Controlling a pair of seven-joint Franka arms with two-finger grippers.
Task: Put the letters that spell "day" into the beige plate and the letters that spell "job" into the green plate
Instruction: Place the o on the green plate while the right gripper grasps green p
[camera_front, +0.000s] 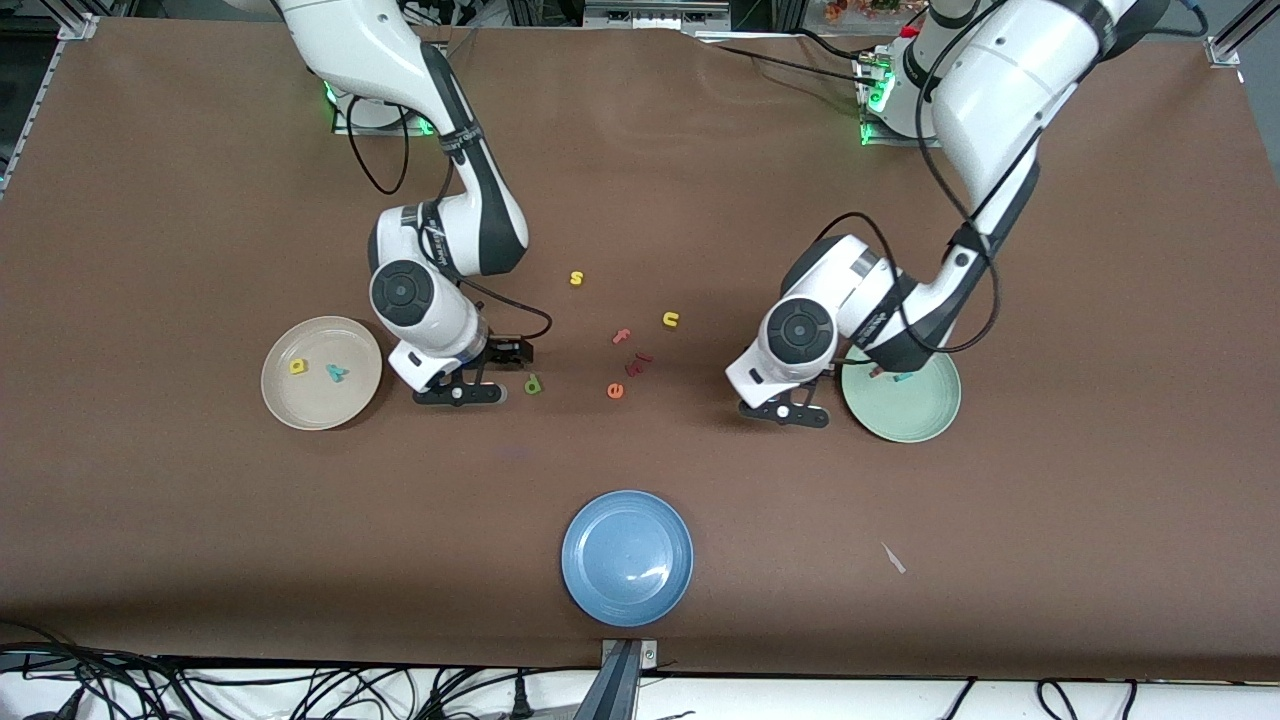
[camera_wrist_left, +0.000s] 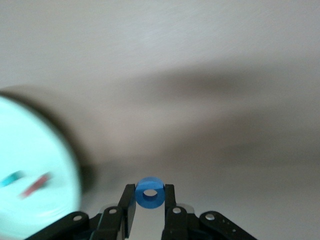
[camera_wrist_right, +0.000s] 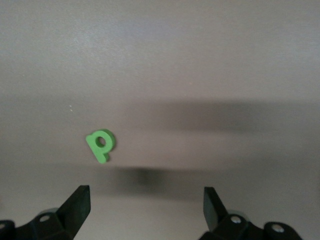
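My left gripper (camera_wrist_left: 150, 190) is shut on the blue ring o (camera_wrist_left: 150, 193), held just above the table beside the green plate (camera_wrist_left: 35, 150). In the front view its fingers are visible below the wrist. The green plate (camera_front: 920, 425) holds the teal j (camera_front: 903, 378) and the pink-red b (camera_wrist_left: 36, 184). My right gripper (camera_front: 512, 352) stands open just above the table, and the dark green d (camera_front: 533, 383) lies close by. In the right wrist view the d (camera_wrist_right: 101, 145) lies ahead of the gripper (camera_wrist_right: 146, 192), outside the jaws. The beige plate (camera_front: 290, 405) holds the yellow a (camera_front: 298, 366) and the teal y (camera_front: 337, 373).
Between the arms lie a yellow s (camera_front: 576, 278), a yellow u (camera_front: 670, 319), a pink f (camera_front: 622, 336), a dark red letter (camera_front: 638, 362) and an orange e (camera_front: 615, 391). A blue plate (camera_front: 627, 590) sits nearest the front camera. A white scrap (camera_front: 893, 558) lies toward the left arm's end.
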